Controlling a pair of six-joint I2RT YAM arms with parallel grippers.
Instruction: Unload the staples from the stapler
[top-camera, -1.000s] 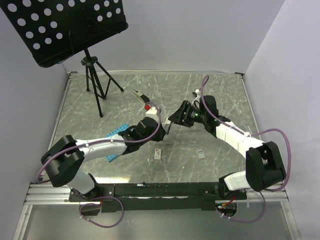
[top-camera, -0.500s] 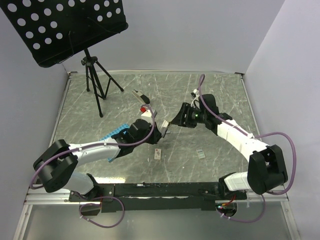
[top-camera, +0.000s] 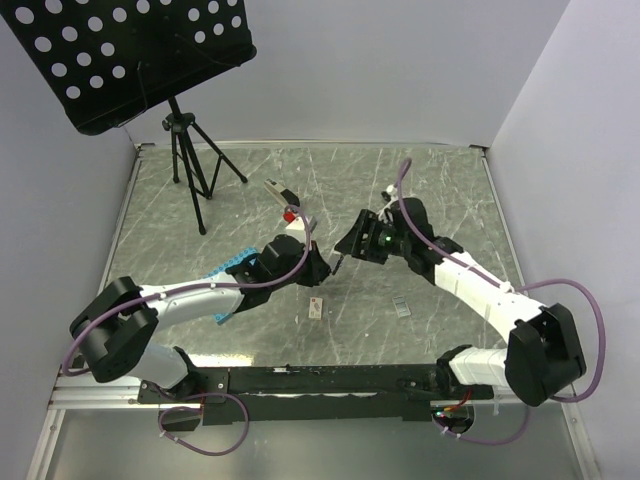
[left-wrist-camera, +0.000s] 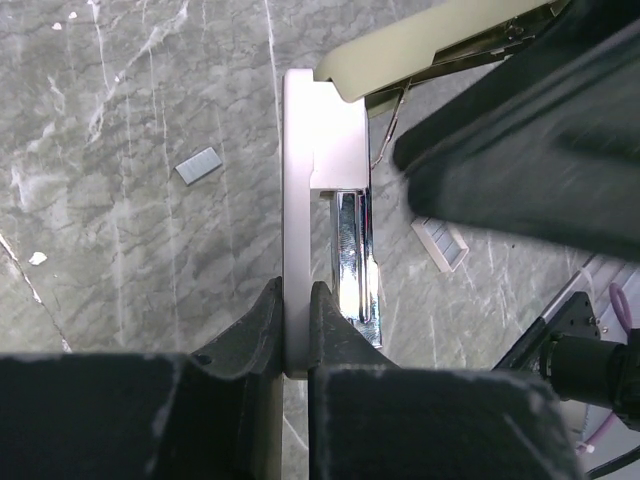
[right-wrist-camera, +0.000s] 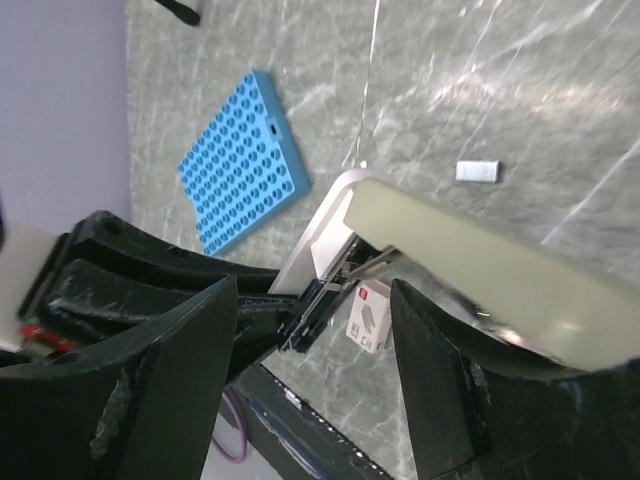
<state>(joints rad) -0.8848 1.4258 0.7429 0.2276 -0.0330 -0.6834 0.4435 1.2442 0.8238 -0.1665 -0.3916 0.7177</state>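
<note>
My left gripper (left-wrist-camera: 297, 300) is shut on the white edge of the stapler (left-wrist-camera: 325, 150), which it holds above the table. The stapler is hinged open: its cream top (left-wrist-camera: 440, 45) is swung away and the shiny staple rail (left-wrist-camera: 355, 250) is bare. In the right wrist view the cream top (right-wrist-camera: 480, 270) runs across in front of my right gripper (right-wrist-camera: 315, 380), whose fingers stand wide apart and grip nothing. In the top view the left gripper (top-camera: 316, 263) and right gripper (top-camera: 343, 252) nearly meet, and the stapler between them is mostly hidden.
A blue studded plate (right-wrist-camera: 243, 160) lies partly under the left arm (top-camera: 225, 272). A tiny white tag with a red mark (top-camera: 316, 307) and a small grey strip (top-camera: 402, 306) lie on the table. A silvery tool with a red piece (top-camera: 285, 203) and a tripod stand (top-camera: 190, 160) are farther back.
The left gripper has kept the stapler in about the same place. The right gripper has moved slightly nearer to the front, and the stapler's white body no longer shows from above.
</note>
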